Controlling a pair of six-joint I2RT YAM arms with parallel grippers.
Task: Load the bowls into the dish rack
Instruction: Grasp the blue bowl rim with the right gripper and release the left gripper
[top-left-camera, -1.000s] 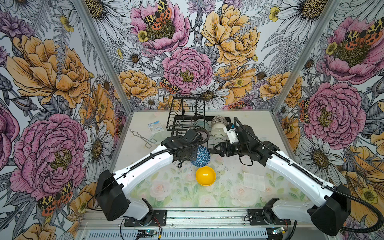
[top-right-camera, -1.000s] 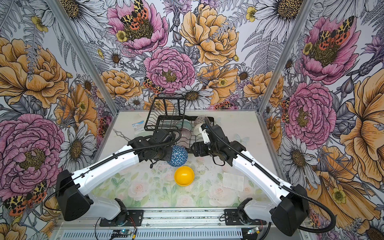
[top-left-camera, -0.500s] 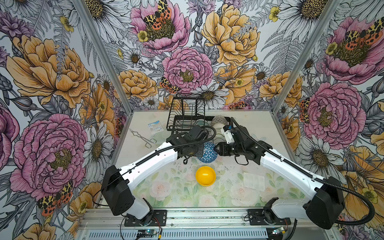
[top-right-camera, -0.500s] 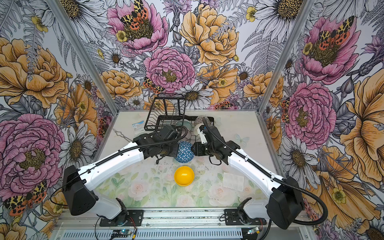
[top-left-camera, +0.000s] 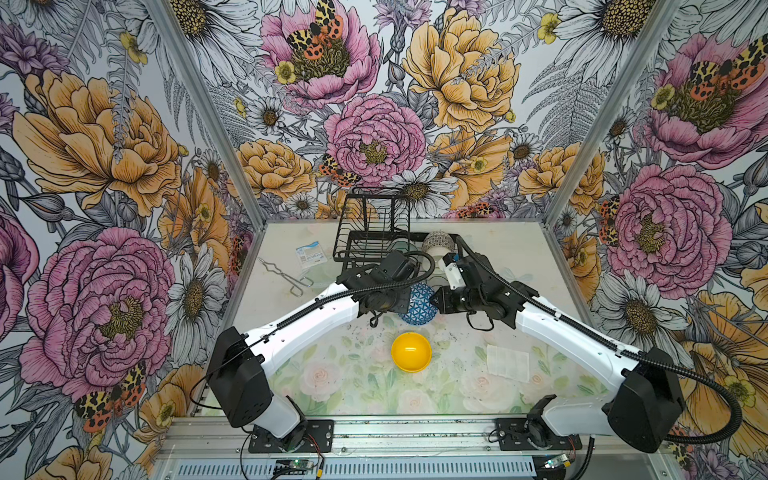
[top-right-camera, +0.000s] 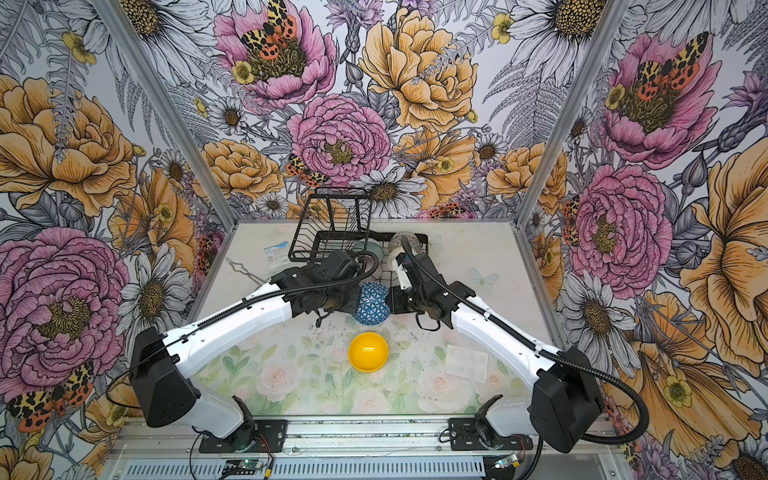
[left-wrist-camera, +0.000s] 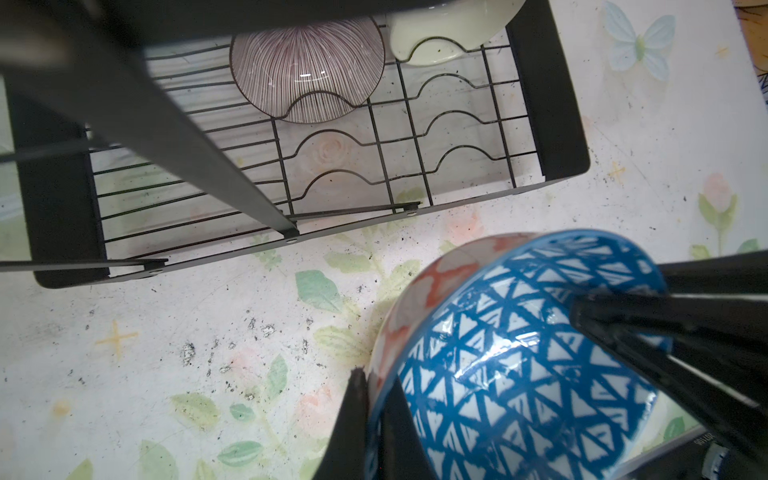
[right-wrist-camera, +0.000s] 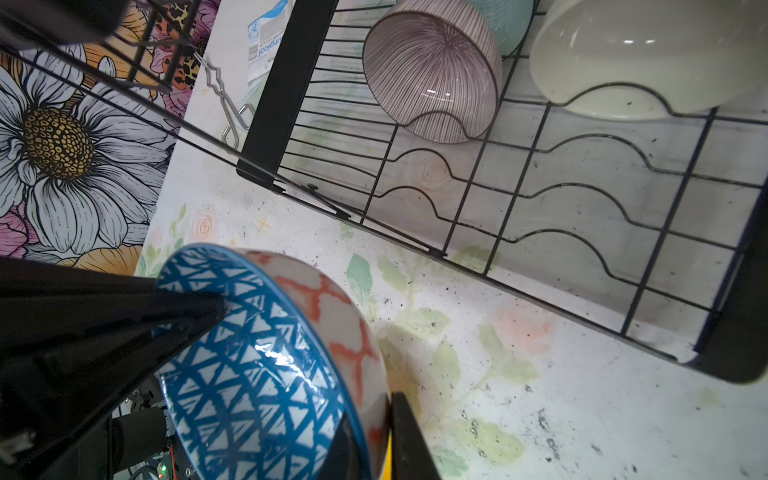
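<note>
1. The blue bowl (top-left-camera: 417, 305) hangs over the desk's middle, just off the front edge of the dish rack (left-wrist-camera: 548, 104), not yet loaded.
2. The left gripper (left-wrist-camera: 376, 415) pinches its rim and the right gripper (right-wrist-camera: 374, 436) pinches the opposite rim, probably a handover.
3. Tipped steeply on edge, its mouth faces up and toward the desk's front, with its base toward the rack. Being round, it has no long axis.
</note>
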